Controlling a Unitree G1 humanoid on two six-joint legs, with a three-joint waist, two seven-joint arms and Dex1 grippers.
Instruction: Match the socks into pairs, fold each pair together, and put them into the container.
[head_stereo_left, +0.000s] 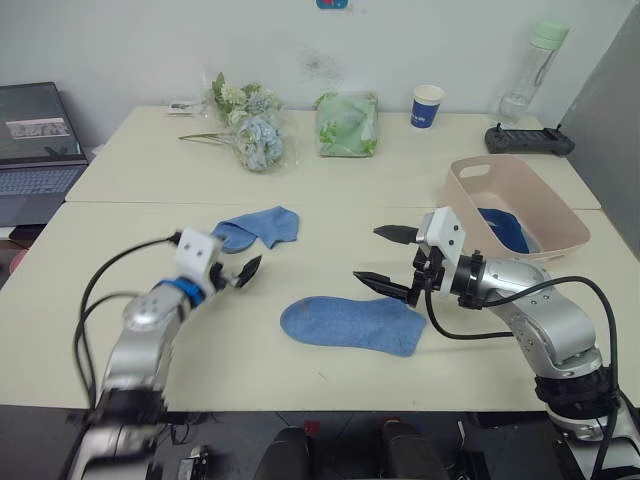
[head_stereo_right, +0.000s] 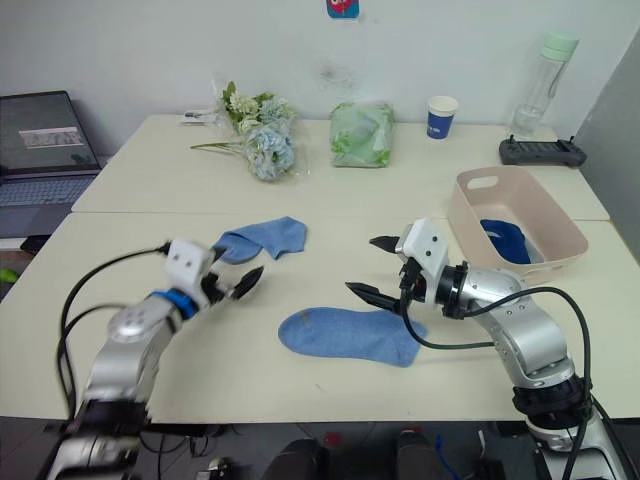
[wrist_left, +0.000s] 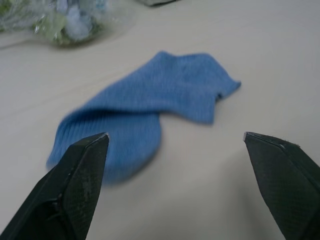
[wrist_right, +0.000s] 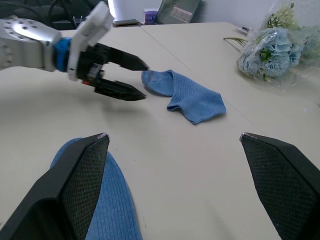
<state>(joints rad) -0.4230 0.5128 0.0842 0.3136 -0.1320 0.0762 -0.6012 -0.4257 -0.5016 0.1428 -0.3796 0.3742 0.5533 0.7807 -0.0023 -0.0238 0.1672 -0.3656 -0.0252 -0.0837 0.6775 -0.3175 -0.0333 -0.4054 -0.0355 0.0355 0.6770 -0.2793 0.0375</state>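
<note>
From the head camera, two light blue socks lie on the pale tabletop (head_stereo_left: 120, 330). One sock (head_stereo_left: 350, 323) is spread flat near the front edge, toe end toward the robot's left. The other sock (head_stereo_left: 260, 228) sits farther back and to the left, bent over on itself. The left end effector (head_stereo_left: 243, 268) hovers just in front of that bent sock with its two black fingers spread apart and nothing between them. The right end effector (head_stereo_left: 390, 262) hangs above the right end of the flat sock, fingers also wide apart and empty. To the right stands the pink tub (head_stereo_left: 560, 225), with something dark blue (head_stereo_left: 503, 228) lying inside it. Along the back of the tabletop are a wrapped bunch of flowers (head_stereo_left: 250, 125), a green bag (head_stereo_left: 347, 124), a blue paper cup (head_stereo_left: 427, 106), a clear bottle with a green cap (head_stereo_left: 532, 72) and a black controller (head_stereo_left: 529, 139). A laptop (head_stereo_left: 38, 150) sits off to the far left.

In the left wrist view, the bent sock (wrist_left: 150, 112) lies ahead of the two open fingers (wrist_left: 75, 185), not touching them. The flowers (wrist_left: 65, 20) show beyond it.

In the right wrist view, the right arm's fingers (wrist_right: 75, 185) stand well apart, with the flat sock (wrist_right: 107, 200) just beside the one finger. Farther out, the left end effector (wrist_right: 135, 80) points at the bent sock (wrist_right: 187, 97), its fingertips close to the sock's toe end. The flowers (wrist_right: 272, 50) lie behind.
</note>
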